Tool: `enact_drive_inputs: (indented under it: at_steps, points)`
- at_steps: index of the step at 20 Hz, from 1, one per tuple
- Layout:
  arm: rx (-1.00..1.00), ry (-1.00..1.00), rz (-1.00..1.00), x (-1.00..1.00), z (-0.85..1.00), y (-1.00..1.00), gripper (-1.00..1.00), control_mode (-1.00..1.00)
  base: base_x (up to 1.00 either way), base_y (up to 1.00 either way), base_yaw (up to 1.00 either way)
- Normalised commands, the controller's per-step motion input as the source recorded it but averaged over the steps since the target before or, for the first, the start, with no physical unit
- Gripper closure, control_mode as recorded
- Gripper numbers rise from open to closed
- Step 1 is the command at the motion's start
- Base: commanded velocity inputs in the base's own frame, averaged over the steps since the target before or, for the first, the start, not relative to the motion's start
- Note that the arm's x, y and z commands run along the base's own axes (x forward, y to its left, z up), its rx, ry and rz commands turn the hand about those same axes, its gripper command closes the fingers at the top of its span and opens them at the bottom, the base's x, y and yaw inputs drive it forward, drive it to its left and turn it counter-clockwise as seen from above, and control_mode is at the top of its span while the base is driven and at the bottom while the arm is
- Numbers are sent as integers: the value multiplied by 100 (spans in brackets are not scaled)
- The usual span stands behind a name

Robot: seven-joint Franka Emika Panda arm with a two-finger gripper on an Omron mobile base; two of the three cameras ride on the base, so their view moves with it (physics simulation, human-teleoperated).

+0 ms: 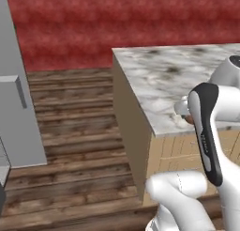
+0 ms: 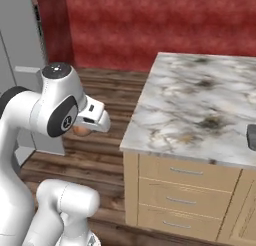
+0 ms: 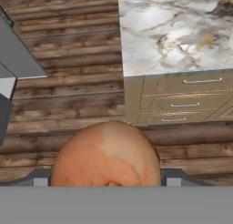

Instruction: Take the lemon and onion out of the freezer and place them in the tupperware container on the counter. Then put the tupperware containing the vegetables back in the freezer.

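Observation:
The orange-red onion point(image 3: 106, 152) sits large at the bottom of the hand view, held between my gripper's point(image 3: 106, 178) two dark fingertips point(image 3: 40, 178). My gripper point(image 2: 86, 126) is shut on the onion point(image 2: 81, 131) and hangs over the wooden floor, between the grey freezer point(image 2: 20, 35) and the marble counter point(image 2: 200, 105). In the left base view the hand point(image 1: 184, 110) shows at the counter's point(image 1: 173, 80) near edge, with a sliver of onion point(image 1: 189, 118) beneath it. The dark grey tupperware container point(image 2: 252, 136) lies on the counter's far right. The lemon is out of view.
Light wooden drawers point(image 2: 182, 182) with thin metal handles front the counter. Brown plank floor point(image 1: 79, 131) runs between the freezer point(image 1: 14, 108) and the counter's side panel point(image 1: 129, 131). A red wall point(image 1: 117, 23) closes the back.

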Motion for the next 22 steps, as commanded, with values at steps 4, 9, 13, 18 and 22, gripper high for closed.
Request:
enact_drive_inputs:
  at_steps: [4, 9, 13, 18, 22]
  points:
    - [0, 0, 0, 0, 0, 0, 100, 100, 23, -100, 0]
    - [0, 0, 0, 0, 0, 0, 100, 100, 33, -100, 0]
    - [0, 0, 0, 0, 0, 0, 100, 100, 38, -100, 0]
    - [0, 0, 0, 0, 0, 0, 100, 100, 47, -100, 0]
    - [0, 0, 0, 0, 0, 0, 100, 100, 47, -94, 0]
